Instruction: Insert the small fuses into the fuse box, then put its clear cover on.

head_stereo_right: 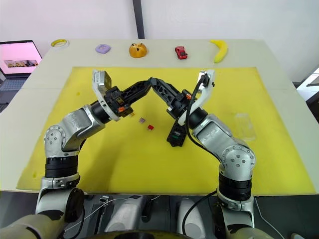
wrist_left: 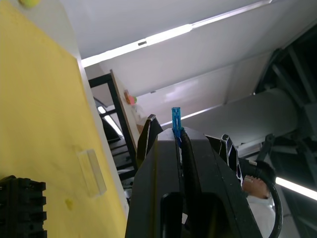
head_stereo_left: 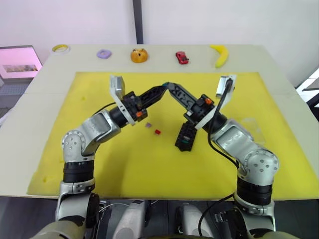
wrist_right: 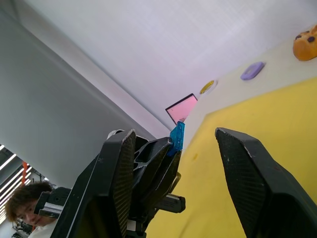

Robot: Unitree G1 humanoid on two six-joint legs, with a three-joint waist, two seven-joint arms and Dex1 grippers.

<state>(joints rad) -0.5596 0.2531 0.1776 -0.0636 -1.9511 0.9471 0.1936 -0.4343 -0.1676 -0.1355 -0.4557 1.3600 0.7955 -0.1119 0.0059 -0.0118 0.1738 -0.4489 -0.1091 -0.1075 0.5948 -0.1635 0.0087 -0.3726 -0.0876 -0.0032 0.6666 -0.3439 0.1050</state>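
Note:
My left gripper (head_stereo_left: 163, 89) is shut on a small blue fuse (wrist_left: 176, 116), held up above the yellow mat. My right gripper (wrist_right: 173, 133) is open, its two fingers on either side of the left gripper's tip and the blue fuse (wrist_right: 177, 136). The black fuse box (head_stereo_left: 186, 137) lies on the mat under my right forearm. Left of the box, a grey-purple fuse (head_stereo_left: 148, 125) and a red fuse (head_stereo_left: 157, 132) lie loose on the mat. The clear cover (head_stereo_right: 245, 124) lies flat on the mat to the right of my right arm.
The yellow mat (head_stereo_left: 99, 164) covers most of the table. Along the far edge sit a tape roll (head_stereo_left: 61, 48), a purple ring (head_stereo_left: 103, 54), an orange object (head_stereo_left: 139, 55), a red toy car (head_stereo_left: 182, 57) and a banana (head_stereo_left: 220, 55). A laptop (head_stereo_left: 20, 62) stands at far left.

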